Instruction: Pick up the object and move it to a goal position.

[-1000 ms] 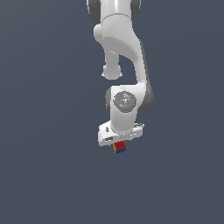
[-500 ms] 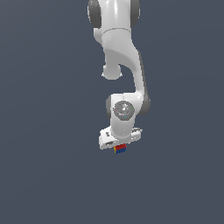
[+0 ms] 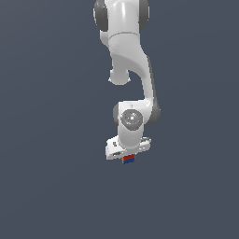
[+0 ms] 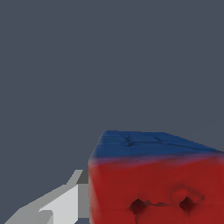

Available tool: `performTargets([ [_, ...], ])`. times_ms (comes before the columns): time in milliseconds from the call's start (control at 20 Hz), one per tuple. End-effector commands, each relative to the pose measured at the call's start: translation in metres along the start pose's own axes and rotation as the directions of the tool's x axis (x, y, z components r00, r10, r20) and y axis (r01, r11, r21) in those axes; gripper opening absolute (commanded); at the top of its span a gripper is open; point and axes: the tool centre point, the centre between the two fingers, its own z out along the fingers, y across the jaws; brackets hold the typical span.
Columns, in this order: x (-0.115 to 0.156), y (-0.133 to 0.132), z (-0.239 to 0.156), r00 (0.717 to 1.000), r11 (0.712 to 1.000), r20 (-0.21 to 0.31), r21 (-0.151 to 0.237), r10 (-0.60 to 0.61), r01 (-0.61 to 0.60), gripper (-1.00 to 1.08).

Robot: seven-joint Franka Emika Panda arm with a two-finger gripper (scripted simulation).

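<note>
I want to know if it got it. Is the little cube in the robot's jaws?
Yes. The cube sits right under the gripper, with one finger beside it.

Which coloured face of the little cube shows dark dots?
The red face of the cube; the blue face beside it shows no dots in the wrist view.

Arm and cube shifted slightly in the exterior view

Across the last second, the gripper [image 3: 127, 154] is displaced slightly downward in the exterior view, the cube [image 3: 128, 159] being carried with it beneath the hand; the upper arm links are likewise seen lowered.
</note>
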Motion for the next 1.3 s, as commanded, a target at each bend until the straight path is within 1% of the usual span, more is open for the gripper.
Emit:
performTargets([
  [0, 0.001, 0.000, 0.000, 1.000, 1.000, -0.002, 0.000, 0.000, 0.000, -1.00],
  [350, -0.001, -0.001, 0.000, 1.000, 1.000, 0.000, 0.000, 0.000, 0.000, -1.00],
  [650, -0.009, -0.006, -0.002, 1.000, 1.000, 0.000, 0.000, 0.000, 0.000, -1.00],
  [950, -0.027, -0.017, -0.004, 1.000, 1.000, 0.000, 0.000, 0.000, 0.000, -1.00],
  [1250, -0.056, -0.036, -0.009, 1.000, 1.000, 0.000, 0.000, 0.000, 0.000, -1.00],
])
